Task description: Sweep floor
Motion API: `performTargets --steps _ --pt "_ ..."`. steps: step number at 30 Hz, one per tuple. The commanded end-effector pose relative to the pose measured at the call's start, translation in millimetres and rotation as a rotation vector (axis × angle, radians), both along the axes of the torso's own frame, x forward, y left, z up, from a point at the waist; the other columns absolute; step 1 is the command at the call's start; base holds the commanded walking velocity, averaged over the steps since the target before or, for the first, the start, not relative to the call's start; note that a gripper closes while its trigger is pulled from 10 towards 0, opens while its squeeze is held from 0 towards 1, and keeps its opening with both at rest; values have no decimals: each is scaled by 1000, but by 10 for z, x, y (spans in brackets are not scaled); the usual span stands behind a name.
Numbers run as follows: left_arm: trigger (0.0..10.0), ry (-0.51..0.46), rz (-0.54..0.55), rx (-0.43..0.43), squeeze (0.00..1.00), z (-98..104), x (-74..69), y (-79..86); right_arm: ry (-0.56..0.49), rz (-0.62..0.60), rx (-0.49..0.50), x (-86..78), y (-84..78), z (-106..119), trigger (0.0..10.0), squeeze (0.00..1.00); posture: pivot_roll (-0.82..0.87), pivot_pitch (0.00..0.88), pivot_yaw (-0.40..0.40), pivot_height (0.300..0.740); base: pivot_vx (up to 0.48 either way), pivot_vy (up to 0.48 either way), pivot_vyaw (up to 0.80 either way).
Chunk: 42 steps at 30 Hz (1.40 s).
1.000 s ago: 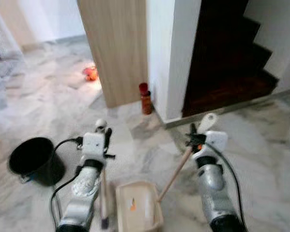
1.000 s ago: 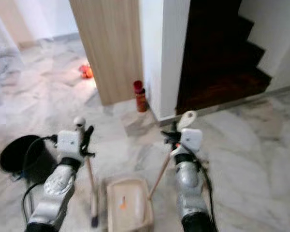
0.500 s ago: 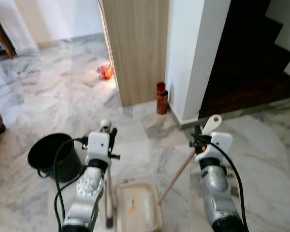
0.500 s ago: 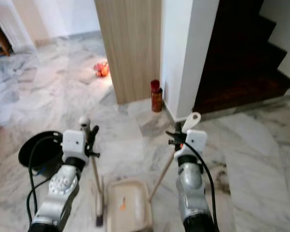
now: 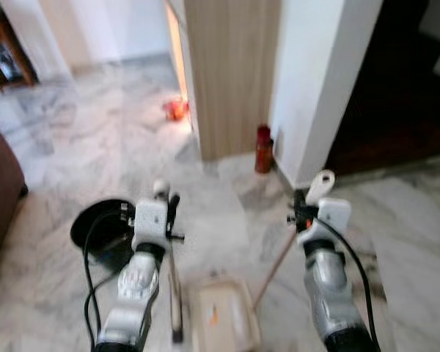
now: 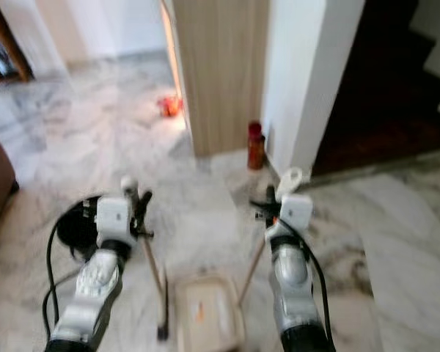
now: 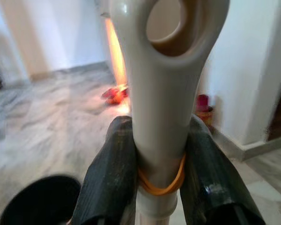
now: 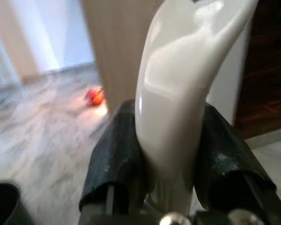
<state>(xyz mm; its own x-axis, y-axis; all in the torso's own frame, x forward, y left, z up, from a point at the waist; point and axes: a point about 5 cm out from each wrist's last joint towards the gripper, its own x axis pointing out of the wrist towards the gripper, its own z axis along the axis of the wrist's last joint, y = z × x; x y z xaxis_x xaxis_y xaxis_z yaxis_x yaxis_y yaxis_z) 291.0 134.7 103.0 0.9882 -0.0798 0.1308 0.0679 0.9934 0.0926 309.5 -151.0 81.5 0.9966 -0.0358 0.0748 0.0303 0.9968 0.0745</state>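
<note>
My left gripper [image 5: 166,204] is shut on the cream top of a broom handle [image 7: 163,98], which bears an orange rubber band [image 7: 161,186]; the stick [image 5: 176,293] runs down to the floor. My right gripper [image 5: 306,209] is shut on the cream grip [image 8: 178,103] of a long-handled dustpan. Its wooden shaft [image 5: 273,268] slants down to the cream pan [image 5: 224,320], which lies on the marble floor between my arms with an orange scrap in it. An orange-red piece of litter [image 5: 176,110] lies on the floor beside the wooden panel.
A black bucket [image 5: 101,227] stands on the floor at my left. A red bottle [image 5: 263,148] stands at the foot of the wooden panel [image 5: 231,73] and white pillar [image 5: 323,81]. Dark stairs [image 5: 403,95] rise at the right; a brown sofa edge [image 5: 0,191] is at far left.
The whole picture has shifted rightward, so the camera has turned left; the sofa edge has come into view. Both grippers keep their hold on the broom and dustpan handles.
</note>
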Motion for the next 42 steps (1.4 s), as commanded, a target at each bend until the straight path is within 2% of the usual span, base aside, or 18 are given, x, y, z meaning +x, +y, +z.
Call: performTargets --steps 1,38,42 --pt "10000 -46 8 24 0 99 30 27 -42 23 31 40 73 96 10000 0 130 0 38 740 0 300 0" --pt "10000 -48 15 26 0 106 33 43 -35 66 26 54 171 92 10000 0 140 0 38 740 0 299 0" --pt "10000 -47 13 30 0 108 33 45 -34 70 28 51 189 90 10000 0 142 0 40 740 0 301 716"
